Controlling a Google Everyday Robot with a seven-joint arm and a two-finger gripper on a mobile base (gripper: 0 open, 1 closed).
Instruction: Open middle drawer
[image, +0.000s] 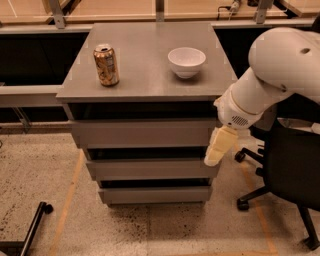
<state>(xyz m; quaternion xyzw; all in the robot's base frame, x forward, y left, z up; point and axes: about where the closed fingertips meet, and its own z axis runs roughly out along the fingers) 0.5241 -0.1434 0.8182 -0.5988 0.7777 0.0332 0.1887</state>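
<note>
Camera view, gripper (214, 158) by right end of middle drawer (150, 169), grip state cannot tell, can (106, 65) and bowl (186, 61) on cabinet top (150, 80)

The grey table (147, 82) carries an upright can (106, 65) at left and a white bowl (186, 61) at right, well apart. The claw (218, 149) hangs below its right front corner.

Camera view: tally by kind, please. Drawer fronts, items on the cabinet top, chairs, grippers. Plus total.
Grey drawer fronts: 3 (top front, middle drawer, lowest front)
Soda can: 1
White bowl: 1
Black office chair: 1
Gripper: 1, beside the middle drawer's right end
Total: 7
</note>
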